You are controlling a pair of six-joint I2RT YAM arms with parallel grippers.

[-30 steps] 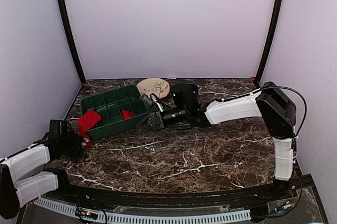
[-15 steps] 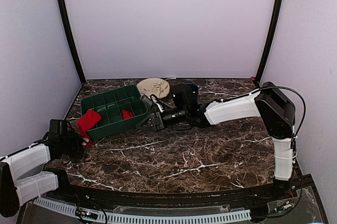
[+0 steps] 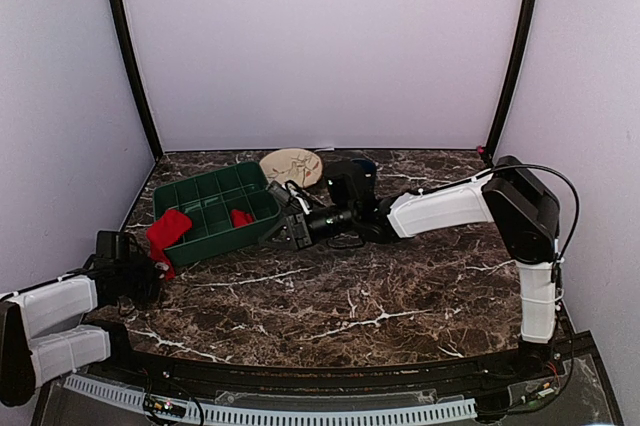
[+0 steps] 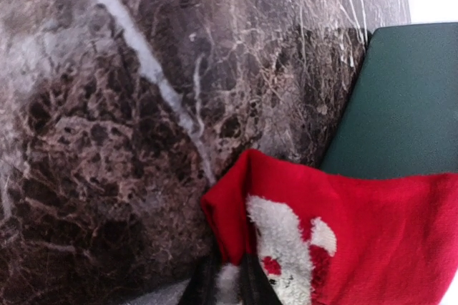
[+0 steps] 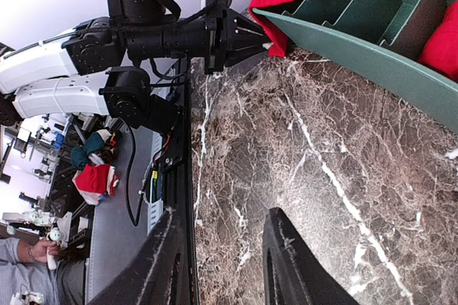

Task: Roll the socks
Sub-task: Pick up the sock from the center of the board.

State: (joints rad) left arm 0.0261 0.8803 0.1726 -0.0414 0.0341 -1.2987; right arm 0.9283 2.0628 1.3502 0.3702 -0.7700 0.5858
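A long red sock hangs over the left front corner of the green divided box, its white-trimmed end down on the table. My left gripper is shut on that end. In the left wrist view the sock fills the lower right, and the left gripper pinches white fluff between its fingers. A second sock, a small red bundle, lies in a front compartment of the box. My right gripper stands open by the box's front right wall, nothing in it.
A round tan disc lies behind the box near the back wall. A dark object sits beside it, behind the right arm. The left wall is close to the left arm. In the right wrist view the box's wall runs along the top right.
The left gripper's jaws have closed in on the sock's white-trimmed end, and the left arm has shifted slightly. The right arm has not moved.
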